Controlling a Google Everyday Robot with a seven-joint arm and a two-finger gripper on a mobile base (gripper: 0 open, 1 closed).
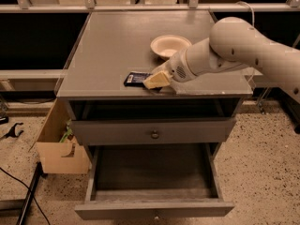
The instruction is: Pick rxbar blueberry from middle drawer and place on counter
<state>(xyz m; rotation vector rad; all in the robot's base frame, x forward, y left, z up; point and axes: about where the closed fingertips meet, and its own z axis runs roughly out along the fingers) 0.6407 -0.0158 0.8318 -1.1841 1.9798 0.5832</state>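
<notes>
The rxbar blueberry [136, 78], a dark flat bar with white print at its left end, lies on the counter [108, 50] near the front edge. My gripper [157, 80] is at the bar's right end, low over the counter and touching or covering that end. The middle drawer [154, 175] is pulled out below, and its dark floor shows nothing in it.
A white bowl [170, 45] stands on the counter just behind the gripper. A closed drawer front with a round knob [153, 134] sits above the open drawer. An open cardboard box [58, 146] stands on the floor left of the cabinet. A black cable [21, 184] lies on the floor.
</notes>
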